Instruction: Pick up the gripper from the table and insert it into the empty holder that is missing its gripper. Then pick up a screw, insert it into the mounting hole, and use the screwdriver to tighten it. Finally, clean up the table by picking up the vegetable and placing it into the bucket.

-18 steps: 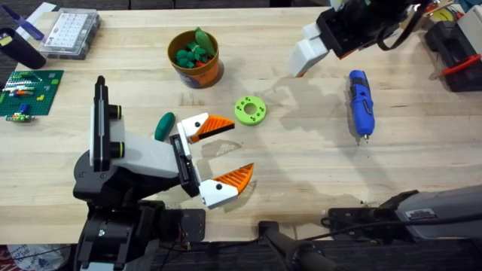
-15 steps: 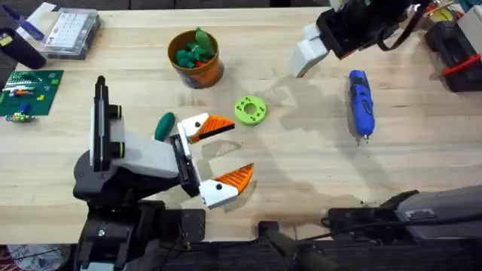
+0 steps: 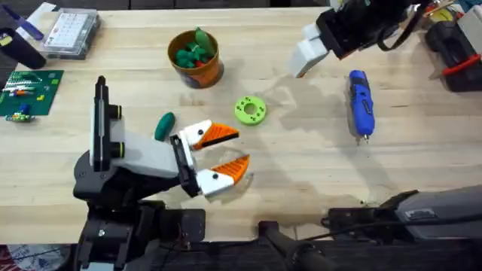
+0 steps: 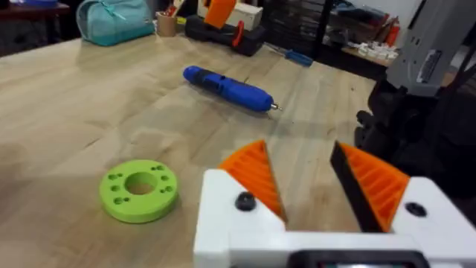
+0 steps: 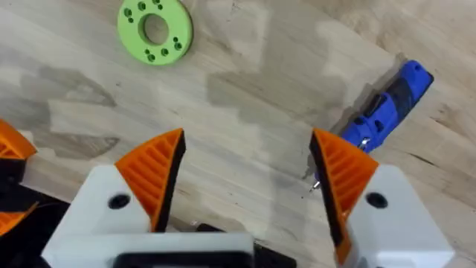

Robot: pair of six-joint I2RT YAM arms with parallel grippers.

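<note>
The dark green oval vegetable (image 3: 165,125) lies on the table (image 3: 301,165), just left of my left gripper (image 3: 241,149). That gripper is open, its orange pads a small gap apart with nothing between them (image 4: 309,175). The orange bucket (image 3: 195,58) stands behind, with leafy green toys inside. The blue screwdriver (image 3: 360,103) (image 4: 227,87) (image 5: 387,112) lies at the right, bit toward the front. My right gripper (image 3: 303,51) hovers at the back, left of the screwdriver, wide open and empty (image 5: 249,160). The loose gripper, holder and screw are out of view.
A lime-green ring (image 3: 250,111) (image 4: 139,193) (image 5: 155,30) lies between the bucket and my left gripper. A clear parts box (image 3: 71,30) and a green baseplate (image 3: 28,92) sit at the far left. Black gear (image 3: 452,53) crowds the back right corner.
My left gripper's fingers have drawn closer together, narrowing the gap. The right arm, the vegetable and the screwdriver have stayed put.
</note>
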